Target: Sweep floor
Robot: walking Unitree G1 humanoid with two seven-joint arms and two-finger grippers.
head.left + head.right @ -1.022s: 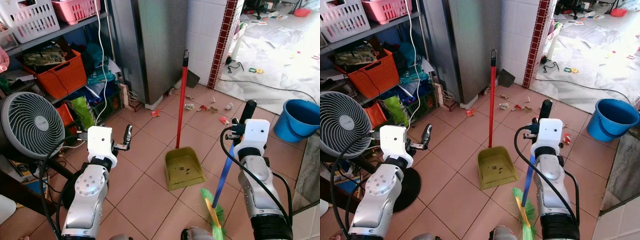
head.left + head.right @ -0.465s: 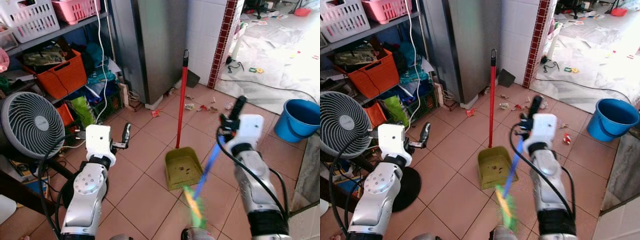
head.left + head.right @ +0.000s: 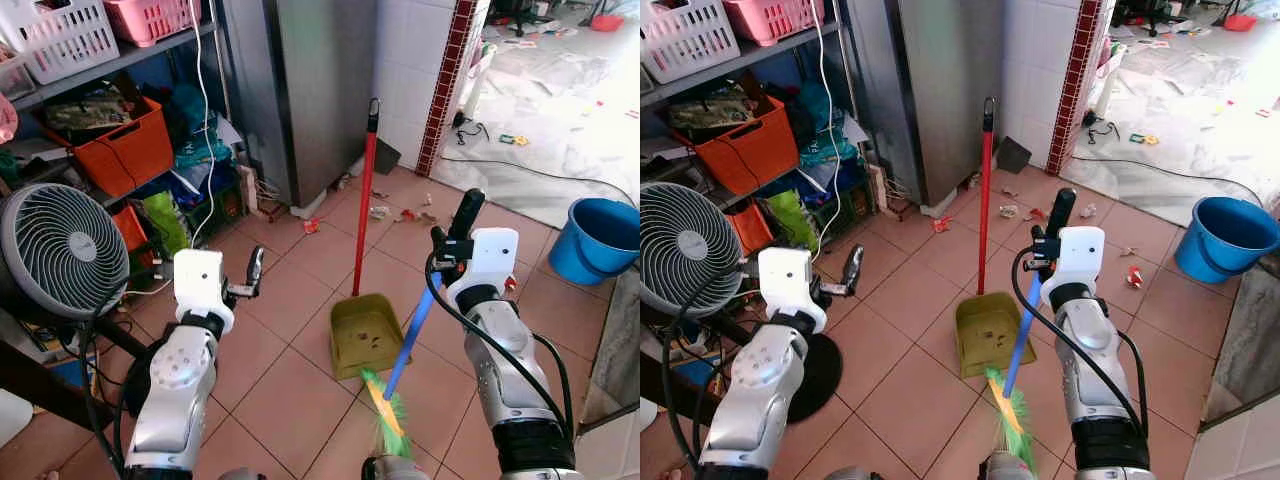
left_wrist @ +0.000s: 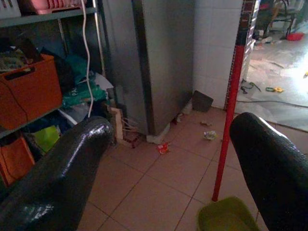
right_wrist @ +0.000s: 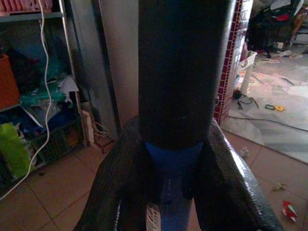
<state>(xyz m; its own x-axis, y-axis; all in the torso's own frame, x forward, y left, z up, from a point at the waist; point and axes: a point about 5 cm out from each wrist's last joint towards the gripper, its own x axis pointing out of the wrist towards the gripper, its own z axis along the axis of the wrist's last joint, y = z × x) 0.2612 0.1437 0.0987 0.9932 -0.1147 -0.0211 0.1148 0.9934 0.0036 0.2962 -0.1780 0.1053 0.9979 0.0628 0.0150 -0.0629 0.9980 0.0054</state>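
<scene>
Right wrist view, right tool point(image 5: 173, 192) pinching broom point(image 3: 408, 335), left tool point(image 4: 168, 168) spread

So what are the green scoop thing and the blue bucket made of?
The dustpan looks like dull olive plastic: moulded in one piece, with a matte, scuffed tray. Its red handle could be painted metal or plastic; hard to tell. The blue bucket looks like smooth plastic, with an even colour and a thin rolled rim.
</scene>
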